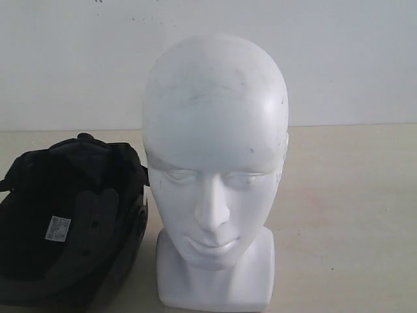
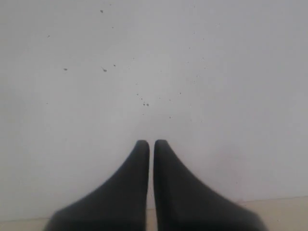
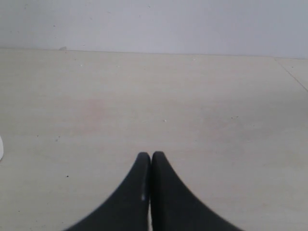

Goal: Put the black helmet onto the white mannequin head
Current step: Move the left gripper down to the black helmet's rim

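The white mannequin head stands upright on its blocky neck base in the middle of the exterior view, face toward the camera. Just left of it the black helmet lies with its opening up, showing dark padding and a small white label. Neither gripper appears in the exterior view. In the left wrist view my left gripper is shut and empty, pointing at a speckled white wall. In the right wrist view my right gripper is shut and empty above the pale tabletop.
The pale wooden table runs back to a white wall behind the head. A sliver of a white thing shows at the edge of the right wrist view. A table seam runs near the far corner.
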### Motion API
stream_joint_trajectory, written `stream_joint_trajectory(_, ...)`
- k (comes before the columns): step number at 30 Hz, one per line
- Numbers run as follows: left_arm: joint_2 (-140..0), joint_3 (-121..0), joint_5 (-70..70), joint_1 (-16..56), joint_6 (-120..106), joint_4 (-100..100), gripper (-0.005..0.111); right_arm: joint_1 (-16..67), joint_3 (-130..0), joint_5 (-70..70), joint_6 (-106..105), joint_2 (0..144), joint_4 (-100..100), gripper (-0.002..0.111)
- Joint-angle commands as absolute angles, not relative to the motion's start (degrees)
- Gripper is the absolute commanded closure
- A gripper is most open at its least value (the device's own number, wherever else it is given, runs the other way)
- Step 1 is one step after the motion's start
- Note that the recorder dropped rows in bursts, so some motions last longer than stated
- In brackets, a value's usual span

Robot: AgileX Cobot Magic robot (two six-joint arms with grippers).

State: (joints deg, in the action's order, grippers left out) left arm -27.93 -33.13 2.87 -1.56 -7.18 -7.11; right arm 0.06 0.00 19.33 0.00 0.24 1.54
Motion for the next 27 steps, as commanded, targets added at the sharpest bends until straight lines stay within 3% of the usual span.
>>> stream_joint_trajectory(1,-28.2,-33.4,1.5,-1.7,-7.3,-7.0,0.102,0.2,0.0,19.1,0.0,0.0,1.7,0.108)
stream_joint_trajectory(15,-31.9,-33.9,3.8,-1.7,-5.3,-7.3,0.102,0.2,0.0,19.1,0.0,0.0,1.7,0.108)
stream_joint_trajectory(20,-40.0,-43.2,28.8,-1.7,-5.6,-12.4,0.102,0.2,0.0,19.1,0.0,0.0,1.7,0.108)
stream_joint_trajectory(27,-52.6,-54.8,57.3,-0.8,-30.9,-37.1,0.102,0.2,0.0,19.1,0.0,0.0,1.7,0.108)
